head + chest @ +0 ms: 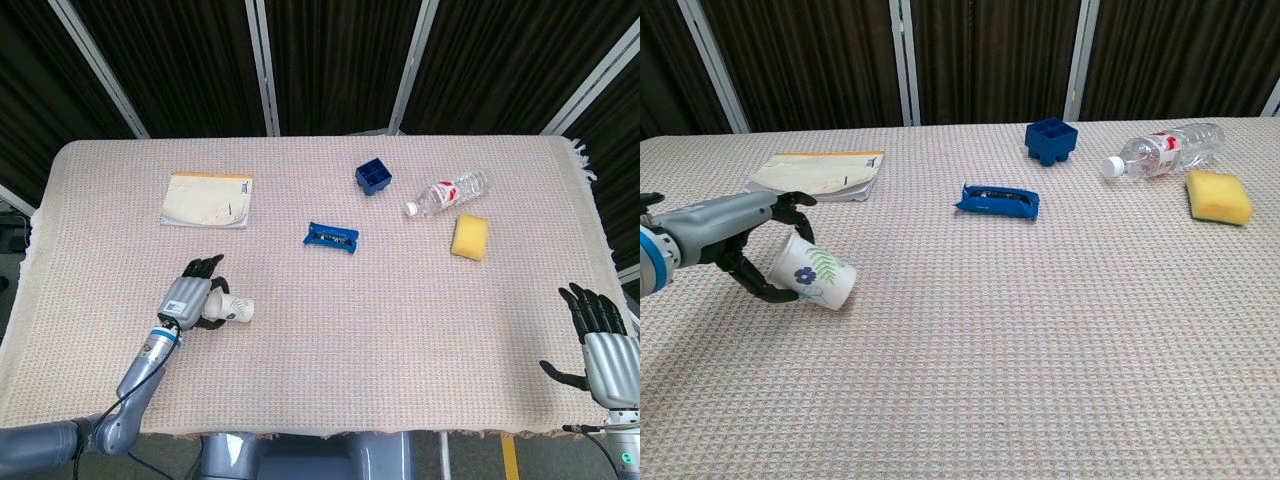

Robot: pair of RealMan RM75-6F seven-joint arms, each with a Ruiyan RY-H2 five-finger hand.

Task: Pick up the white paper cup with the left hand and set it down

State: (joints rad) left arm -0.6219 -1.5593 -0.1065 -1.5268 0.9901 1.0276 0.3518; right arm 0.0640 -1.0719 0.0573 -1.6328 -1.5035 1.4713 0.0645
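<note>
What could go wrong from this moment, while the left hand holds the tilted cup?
1. The white paper cup is tipped far over in the left hand, so it may land on its side.
2. Only the fingers near its rim grip it; thin paper could crumple or slip out.

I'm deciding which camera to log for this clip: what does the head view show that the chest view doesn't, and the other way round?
Only the head view shows the right hand, open and idle at the table's near right corner, and the whole table outline.

The chest view more clearly shows the blue flower print on the white paper cup and the cup tipped over, its base toward the right.

Both show the left hand holding the cup, plus the notebook, blue packet, blue box, bottle and sponge.
</note>
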